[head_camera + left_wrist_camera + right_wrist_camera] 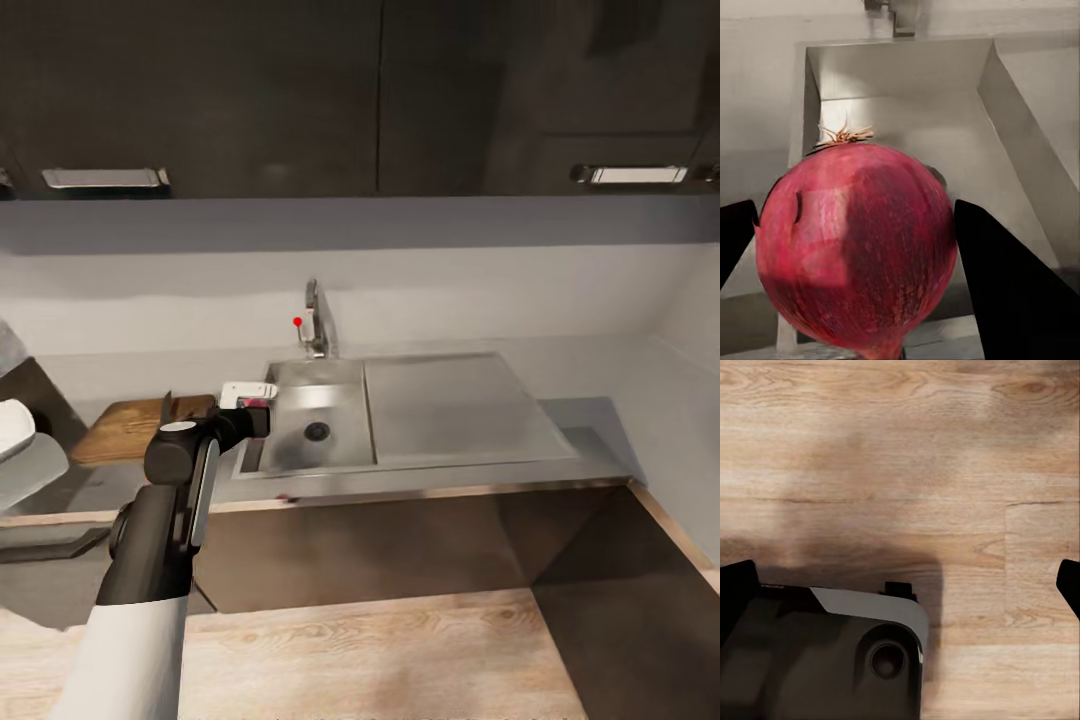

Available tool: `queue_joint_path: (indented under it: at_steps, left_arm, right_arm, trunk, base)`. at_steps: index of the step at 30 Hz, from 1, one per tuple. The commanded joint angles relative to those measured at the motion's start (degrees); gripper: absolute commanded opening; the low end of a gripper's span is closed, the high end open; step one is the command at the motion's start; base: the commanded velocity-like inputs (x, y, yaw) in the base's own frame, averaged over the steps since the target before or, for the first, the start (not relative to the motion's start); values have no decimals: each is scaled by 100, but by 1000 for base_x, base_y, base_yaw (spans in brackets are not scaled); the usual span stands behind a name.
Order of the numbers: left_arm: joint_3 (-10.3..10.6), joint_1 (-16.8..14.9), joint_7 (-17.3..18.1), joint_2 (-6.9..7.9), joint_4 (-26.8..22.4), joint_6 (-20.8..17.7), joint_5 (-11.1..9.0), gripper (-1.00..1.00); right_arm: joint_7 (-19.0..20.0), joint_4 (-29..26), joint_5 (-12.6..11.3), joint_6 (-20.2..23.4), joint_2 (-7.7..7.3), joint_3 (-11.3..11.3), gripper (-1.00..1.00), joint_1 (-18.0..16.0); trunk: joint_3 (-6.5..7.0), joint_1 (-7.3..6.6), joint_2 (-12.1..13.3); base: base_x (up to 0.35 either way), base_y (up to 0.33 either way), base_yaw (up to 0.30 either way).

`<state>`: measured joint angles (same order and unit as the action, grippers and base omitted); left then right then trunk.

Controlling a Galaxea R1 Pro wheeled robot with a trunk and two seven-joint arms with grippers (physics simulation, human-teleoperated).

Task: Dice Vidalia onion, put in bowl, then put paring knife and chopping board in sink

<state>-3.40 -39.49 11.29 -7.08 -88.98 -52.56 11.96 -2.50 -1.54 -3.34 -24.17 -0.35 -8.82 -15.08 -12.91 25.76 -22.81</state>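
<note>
Carrying over the sink (440, 410) toward the chopping board (130, 425), your left gripper (855, 247) is clamped on the onion (855, 251). Its round skin may slip free and drop. Right gripper (904, 585) fingers stand apart, holding nothing. No readable writing.

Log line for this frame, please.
stage: onion lift | left gripper: shut on onion above sink | right gripper: open over floor
</note>
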Motion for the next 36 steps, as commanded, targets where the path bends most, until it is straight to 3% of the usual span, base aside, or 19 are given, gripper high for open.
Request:
queue_joint_path:
  at_steps: [1, 36]
  left_arm:
    - [-11, -6, 68, -4, -5, -16, 70, -100]
    - [-42, -5, 67, 29, -5, -17, 70, -100]
  right_arm:
    - [-22, 6, -34, -18, 4, -51, 100, -4]
    - [-22, 13, -26, -18, 11, -59, 100, -4]
  trunk:
    - [-1, 2, -10]
    - [286, 2, -10]
  base:
    - [-55, 277, 0]
    - [26, 289, 0]
